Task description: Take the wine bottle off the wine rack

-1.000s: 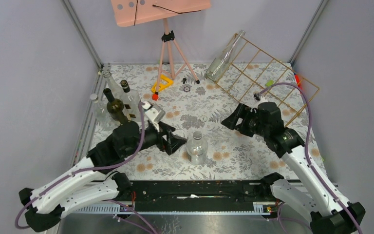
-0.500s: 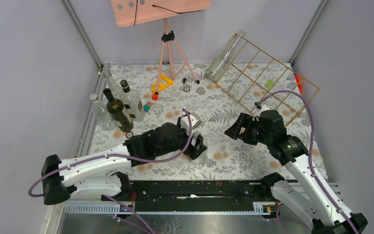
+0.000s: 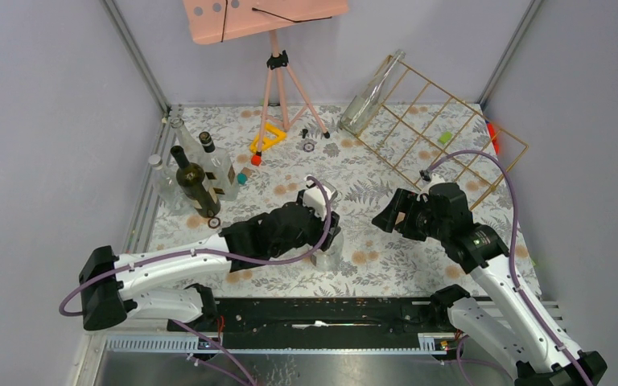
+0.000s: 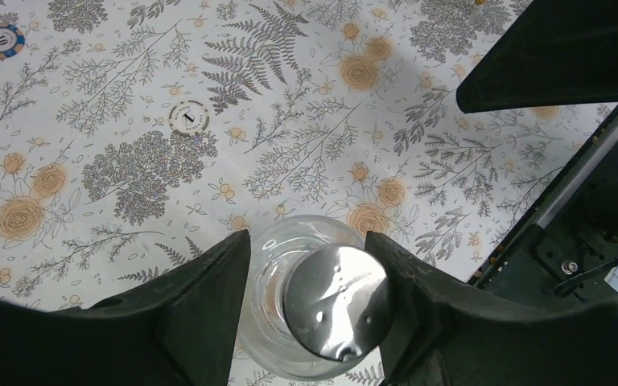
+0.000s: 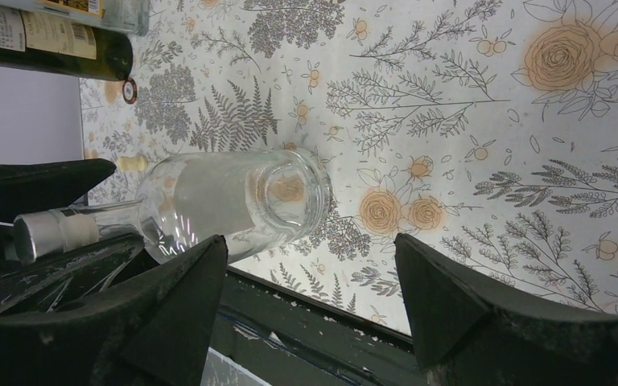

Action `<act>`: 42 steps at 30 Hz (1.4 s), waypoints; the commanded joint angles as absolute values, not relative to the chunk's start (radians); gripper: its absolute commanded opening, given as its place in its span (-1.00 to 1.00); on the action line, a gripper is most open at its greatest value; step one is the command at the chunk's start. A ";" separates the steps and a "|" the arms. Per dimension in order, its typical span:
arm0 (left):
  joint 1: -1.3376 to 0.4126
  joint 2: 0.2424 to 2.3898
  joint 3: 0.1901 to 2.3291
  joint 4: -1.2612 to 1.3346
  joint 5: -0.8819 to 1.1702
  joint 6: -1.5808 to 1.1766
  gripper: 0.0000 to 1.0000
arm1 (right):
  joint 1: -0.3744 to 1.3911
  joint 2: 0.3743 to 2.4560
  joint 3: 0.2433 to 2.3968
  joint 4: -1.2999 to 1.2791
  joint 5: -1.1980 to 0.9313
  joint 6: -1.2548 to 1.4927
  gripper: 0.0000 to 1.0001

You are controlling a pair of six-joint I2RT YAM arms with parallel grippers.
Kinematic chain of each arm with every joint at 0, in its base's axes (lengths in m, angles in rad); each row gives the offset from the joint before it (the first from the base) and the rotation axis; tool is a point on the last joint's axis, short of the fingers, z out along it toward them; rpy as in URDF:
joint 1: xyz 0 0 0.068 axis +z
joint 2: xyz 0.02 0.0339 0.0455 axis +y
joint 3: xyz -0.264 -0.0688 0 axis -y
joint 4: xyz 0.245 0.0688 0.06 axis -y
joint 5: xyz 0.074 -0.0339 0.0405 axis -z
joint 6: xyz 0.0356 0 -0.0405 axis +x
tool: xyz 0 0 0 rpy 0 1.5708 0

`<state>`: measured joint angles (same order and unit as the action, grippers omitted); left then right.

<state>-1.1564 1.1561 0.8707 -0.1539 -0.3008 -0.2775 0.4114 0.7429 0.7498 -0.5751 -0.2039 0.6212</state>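
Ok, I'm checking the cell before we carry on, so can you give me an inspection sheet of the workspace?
Surface: floral-patterned tablecloth, flat, no spills seen.
Job's things: slanted gold wire wine rack at right rear; long clear glass bottle resting along its left edge.
Clutter: dark green wine bottle and clear bottles standing at left; yellow triangular frame; poker chip; small clear silver-capped bottle upright at centre.
Grippers: left gripper straddles the silver-capped bottle, grip unclear; right gripper open, empty.
Cables: purple cable loops off each arm.
Surroundings: pink tripod stand at rear; grey walls.
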 commanded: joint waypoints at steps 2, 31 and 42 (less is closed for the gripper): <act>-1.160 1.188 0.921 -0.097 -0.350 -0.267 0.13 | 0.407 0.729 0.746 -0.580 -0.197 0.587 0.66; -0.676 0.963 0.859 -0.212 -0.553 -0.173 -1.00 | 0.408 0.751 0.714 -0.560 -0.200 0.576 0.67; -0.375 1.015 0.865 -0.147 -0.526 -0.198 -1.00 | 0.407 0.755 0.710 -0.547 -0.213 0.579 0.67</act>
